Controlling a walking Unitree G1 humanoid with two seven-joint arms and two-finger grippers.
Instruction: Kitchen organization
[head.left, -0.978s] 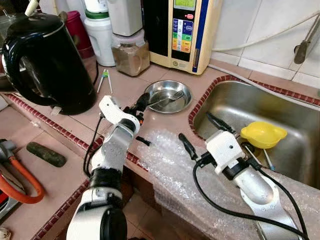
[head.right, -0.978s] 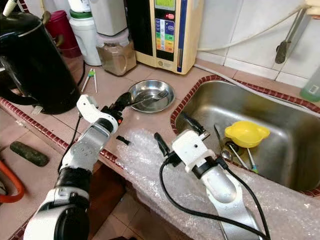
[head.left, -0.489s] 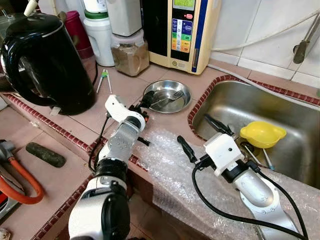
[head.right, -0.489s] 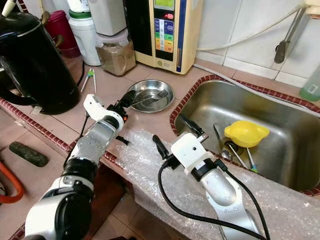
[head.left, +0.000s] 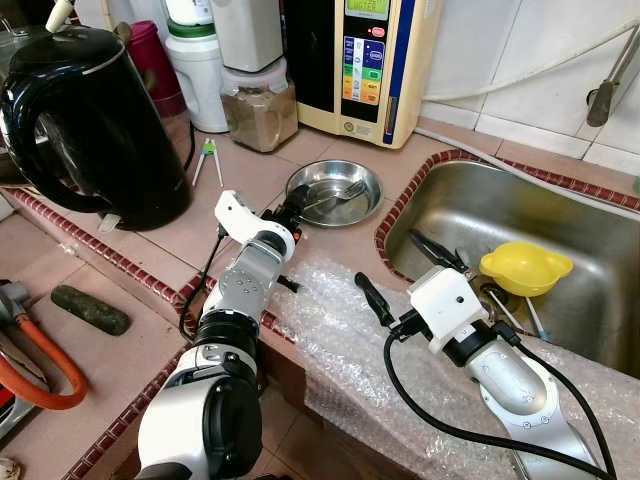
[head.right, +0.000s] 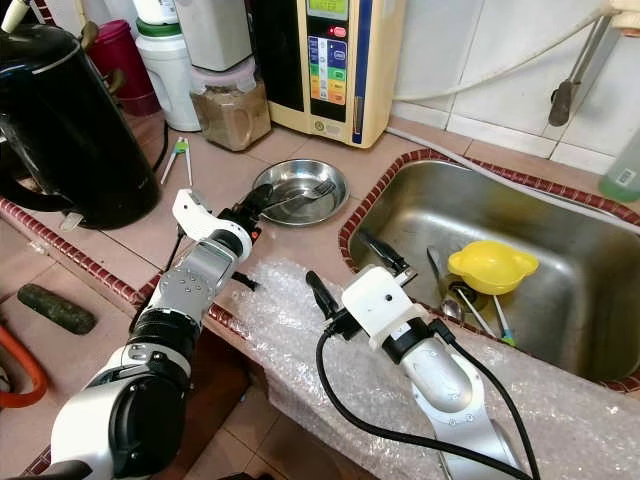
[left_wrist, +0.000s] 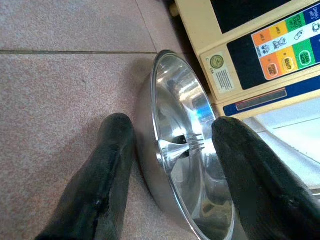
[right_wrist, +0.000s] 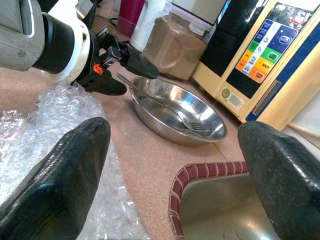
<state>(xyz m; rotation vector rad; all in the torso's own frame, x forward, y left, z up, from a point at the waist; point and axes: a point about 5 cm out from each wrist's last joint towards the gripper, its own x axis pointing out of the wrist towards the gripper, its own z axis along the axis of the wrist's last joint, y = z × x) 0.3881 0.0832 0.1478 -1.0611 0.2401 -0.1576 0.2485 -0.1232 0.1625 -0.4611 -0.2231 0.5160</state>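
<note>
Left eye view has the tiled counter (head.left: 120, 340) taking up most of the scene, with the steel sink (head.left: 520, 215) cut into it on the robot's right and a sheet of bubble wrap (head.left: 350, 350) draped over the front edge. Big black kettle (head.left: 85, 120) sits at the far left, and a beige water machine (head.left: 370, 60) stands against the back wall with a jar of brown powder (head.left: 262, 110) beside it. Left arm is stretched forward and low across the counter, elbow bent, so the left gripper (left_wrist: 167, 145) is right at the near rim of the shallow metal bowl (head.left: 335, 192); its jaws are parted a bit with the rim between them, one finger outside the wall and one over the inside, not clamped as far as I can see. A fork (head.left: 338, 195) lies in the bowl, handle sticking out toward that gripper. Right arm reaches up from below over the bubble wrap, right gripper (head.left: 405, 268) spread wide, holding nothing, by the sink's corner. A yellow bowl (head.left: 525, 268) sits right side up in the sink.
</note>
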